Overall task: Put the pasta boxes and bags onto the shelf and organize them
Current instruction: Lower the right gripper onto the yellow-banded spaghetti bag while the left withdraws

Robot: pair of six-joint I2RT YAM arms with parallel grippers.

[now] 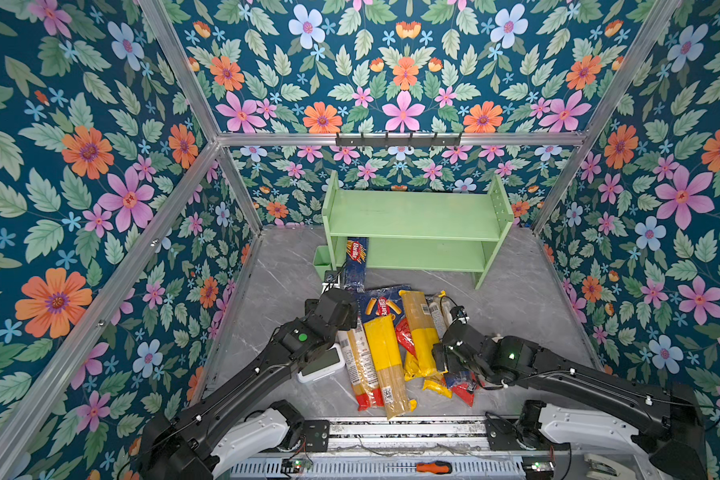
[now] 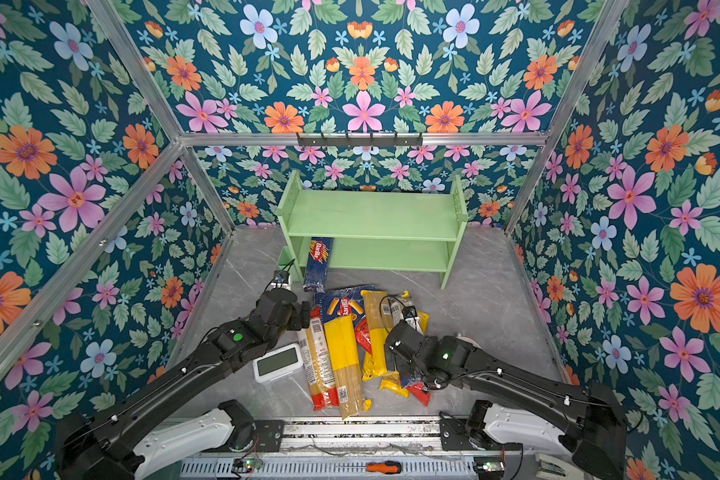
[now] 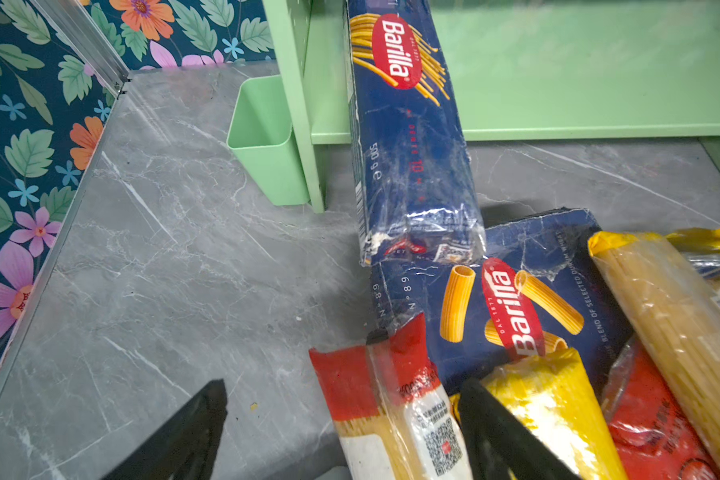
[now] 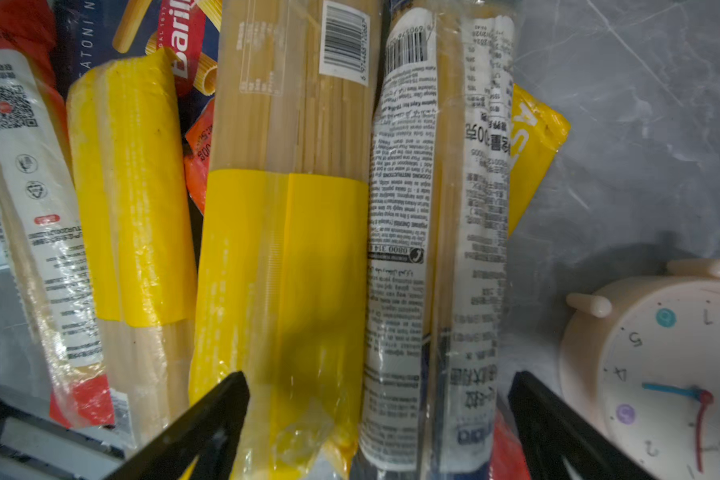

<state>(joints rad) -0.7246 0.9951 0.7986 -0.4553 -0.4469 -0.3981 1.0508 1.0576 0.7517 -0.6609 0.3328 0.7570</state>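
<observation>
Left fingers (image 3: 184,440) and right fingers (image 4: 200,428) are spread. The spaghetti bags (image 4: 283,249) seem slippery and brittle inside, best pinched mid-length.

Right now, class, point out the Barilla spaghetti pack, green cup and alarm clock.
Barilla spaghetti pack (image 3: 408,137): left wrist view, blue front.
green cup (image 3: 267,174): left wrist view, front wall.
alarm clock (image 4: 661,374): right wrist view, dial.

2 black arms (image 1: 233,376) w/ white base housings (image 1: 250,432), green LEDs (image 1: 302,337), thin cables, wedge fingers (image 3: 192,432).
</observation>
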